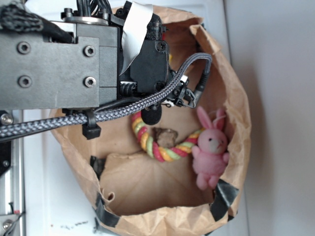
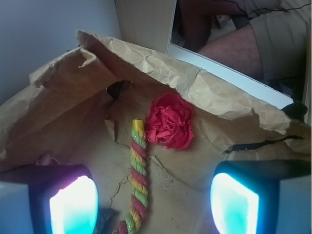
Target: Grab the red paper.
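In the wrist view the jaws (image 2: 153,202) stand wide apart with nothing between them, their two pads (image 2: 73,204) glowing pale at the near left and near right corners. Between the pads, on the crumpled brown floor of the paper bag (image 2: 204,92), the twisted rope (image 2: 135,187) of red, yellow and green strands runs from the near edge away toward the far side. Just beyond and to the right of the rope's far tip lies the red paper (image 2: 170,122), a bright wrinkled rosette resting at the foot of the bag's far wall, apart from both pads. The bag's torn, folded rim rises behind it, with a dark hole to the left of the rosette.

In the exterior view the black arm and its braided cable (image 1: 123,110) cover the upper left of the bag, hiding the red paper. The rope curves across the bag floor, with a small brown lump (image 1: 165,136) in its bend. A pink plush bunny (image 1: 210,150) sits at the rope's right end against the bag wall. The bag stands on a white worktop (image 1: 59,196).
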Motion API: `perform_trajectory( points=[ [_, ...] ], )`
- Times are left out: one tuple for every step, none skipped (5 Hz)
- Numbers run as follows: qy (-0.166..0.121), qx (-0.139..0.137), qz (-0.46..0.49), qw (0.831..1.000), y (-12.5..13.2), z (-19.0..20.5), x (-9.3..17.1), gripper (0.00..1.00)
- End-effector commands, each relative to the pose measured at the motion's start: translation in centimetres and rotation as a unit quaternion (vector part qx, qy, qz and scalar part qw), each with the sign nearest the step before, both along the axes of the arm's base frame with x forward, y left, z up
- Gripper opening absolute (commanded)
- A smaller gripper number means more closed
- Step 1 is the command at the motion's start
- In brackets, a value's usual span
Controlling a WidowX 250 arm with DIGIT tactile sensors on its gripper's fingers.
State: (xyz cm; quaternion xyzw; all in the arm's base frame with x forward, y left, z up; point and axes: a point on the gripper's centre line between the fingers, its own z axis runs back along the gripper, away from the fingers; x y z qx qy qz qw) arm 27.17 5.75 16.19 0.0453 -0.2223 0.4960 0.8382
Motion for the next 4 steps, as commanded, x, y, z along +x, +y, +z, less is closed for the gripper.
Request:
perform_trajectory(
  points=[
    [-0.015,0.002,-0.002,1.000,0.4,1.1,-0.3,1.00],
    [-0.035,-0.027,0.040,0.998,0.5,-1.0,1.0,1.00],
    [-0.035,-0.056,0.046,0.997,0.8,-1.9,1.7,1.00],
    [-0.040,-0.080,0.052,0.995,1.8,-2.8,2.7,1.00]
  ],
)
